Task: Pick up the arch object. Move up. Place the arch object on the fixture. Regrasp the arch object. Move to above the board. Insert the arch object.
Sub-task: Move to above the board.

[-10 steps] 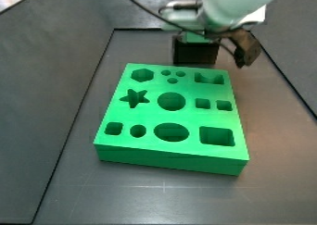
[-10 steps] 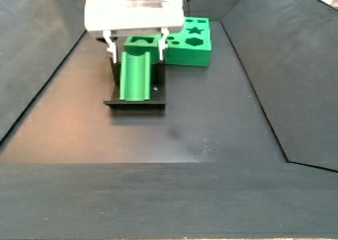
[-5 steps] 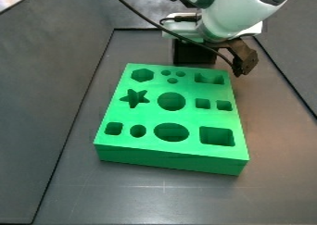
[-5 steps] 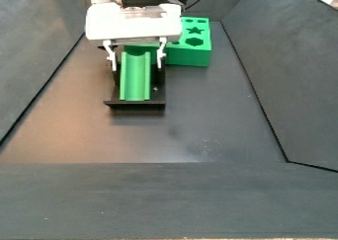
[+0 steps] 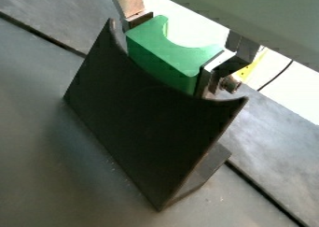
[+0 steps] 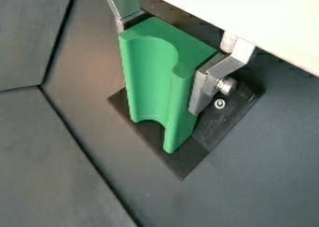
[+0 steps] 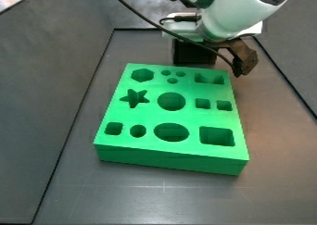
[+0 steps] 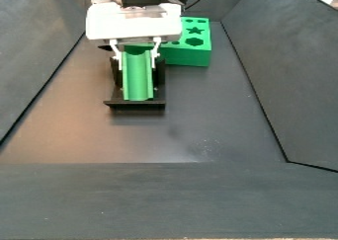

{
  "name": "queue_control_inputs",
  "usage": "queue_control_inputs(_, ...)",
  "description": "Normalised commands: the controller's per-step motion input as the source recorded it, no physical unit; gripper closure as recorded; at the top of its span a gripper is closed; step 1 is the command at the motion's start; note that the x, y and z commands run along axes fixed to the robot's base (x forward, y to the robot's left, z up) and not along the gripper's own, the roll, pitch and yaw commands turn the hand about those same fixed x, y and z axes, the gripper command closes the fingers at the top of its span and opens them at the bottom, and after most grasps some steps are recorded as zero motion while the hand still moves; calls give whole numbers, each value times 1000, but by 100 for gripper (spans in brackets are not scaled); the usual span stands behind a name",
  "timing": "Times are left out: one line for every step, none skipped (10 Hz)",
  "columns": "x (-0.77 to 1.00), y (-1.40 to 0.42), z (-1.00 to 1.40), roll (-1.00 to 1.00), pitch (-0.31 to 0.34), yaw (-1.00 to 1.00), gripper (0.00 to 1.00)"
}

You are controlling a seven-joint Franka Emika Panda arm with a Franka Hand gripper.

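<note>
Arch object between gripper fingers; contact unclear

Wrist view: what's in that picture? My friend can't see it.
A small green arch object leans on the dark fixture. The robot's pincer sits around its upper end, one silver finger on each side, above a dark grey floor.

Lighting even and fairly bright in all 4 views, apparently from overhead. Both side views are low resolution and soft, with blocky compression. Matte dark floor shows a faint pale sheen in a side view, no hard shadows. The gripper at the fixture reads near-overexposed white there. Both wrist views are soft at close range; background strips in one blown out to pale white-yellow.
</note>
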Motion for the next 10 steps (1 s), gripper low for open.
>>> queue_control_inputs(-212, -58, 1000, -143, 65, 35, 100)
queue_control_inputs(-204, -50, 1000, -145, 35, 33, 100)
queue_control_inputs(-191, -45, 1000, -132, 33, 36, 100)
queue_control_inputs(-179, -44, 1000, -99, 28, 33, 100)
queue_control_inputs(-173, -42, 1000, -73, 29, 32, 100)
queue_control_inputs(-165, -41, 1000, -51, 28, 29, 100)
queue_control_inputs(-158, -40, 1000, -42, 34, 26, 100)
queue_control_inputs(-150, -37, 1000, -37, 33, 24, 100)
queue_control_inputs(-143, -37, 1000, -37, 36, 24, 100)
queue_control_inputs(-132, -33, 1000, -36, 36, 22, 100)
